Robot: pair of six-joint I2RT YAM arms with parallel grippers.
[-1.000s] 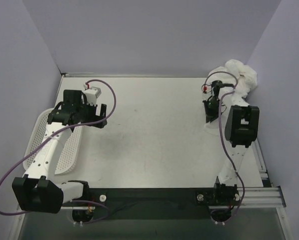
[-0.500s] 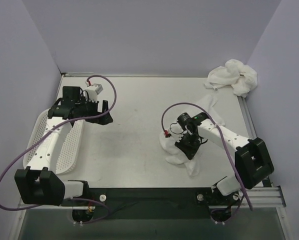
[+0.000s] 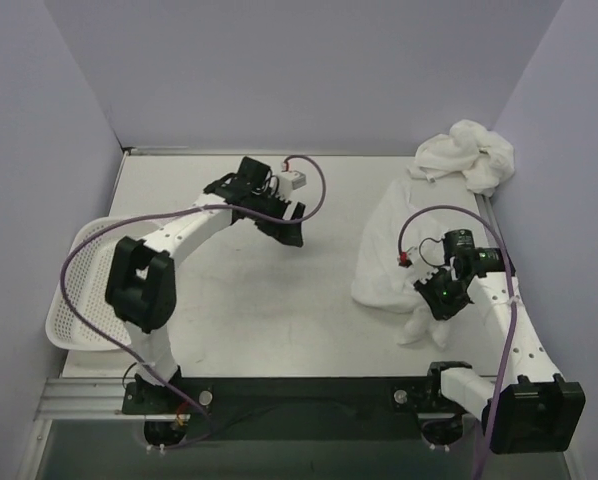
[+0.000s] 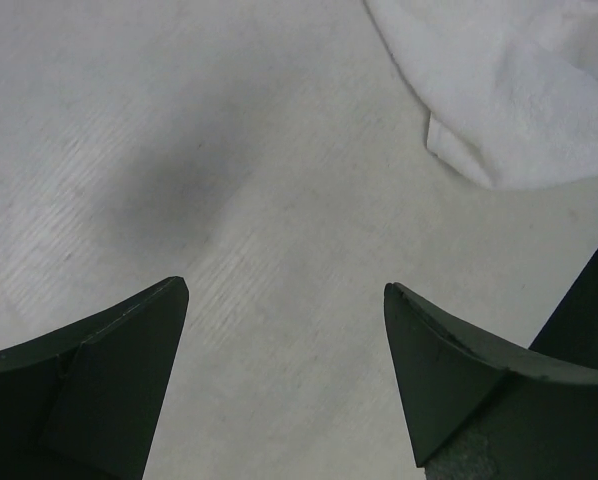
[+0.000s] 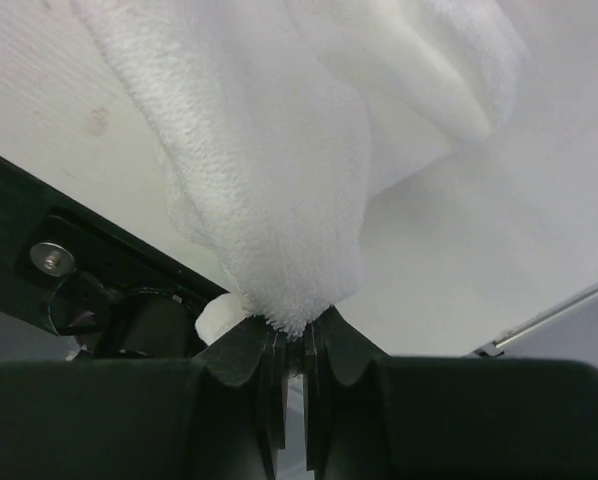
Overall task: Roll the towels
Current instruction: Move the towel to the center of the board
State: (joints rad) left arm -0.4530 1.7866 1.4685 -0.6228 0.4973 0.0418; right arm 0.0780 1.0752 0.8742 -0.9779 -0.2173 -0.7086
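One white towel (image 3: 387,255) lies loosely draped on the table right of centre. My right gripper (image 3: 436,296) is shut on its near edge, and a tail of cloth hangs below the grip. The wrist view shows the terry cloth (image 5: 279,150) bunched and pinched in the right gripper (image 5: 301,335). A second towel (image 3: 469,153) sits crumpled in the back right corner. My left gripper (image 3: 287,228) hovers open over bare table at mid-back, left of the draped towel. In its wrist view the left gripper (image 4: 284,300) holds nothing, and a towel corner (image 4: 519,90) lies beyond it at upper right.
A white perforated basket (image 3: 64,320) sits at the table's left edge, behind the left arm's elbow. Purple walls close in the left, back and right sides. A black rail (image 3: 299,395) runs along the near edge between the arm bases.
The right gripper dragged a towel off the back-right pile, first toward the centre, then back right and near. The left arm swung from over the basket to the table's middle.
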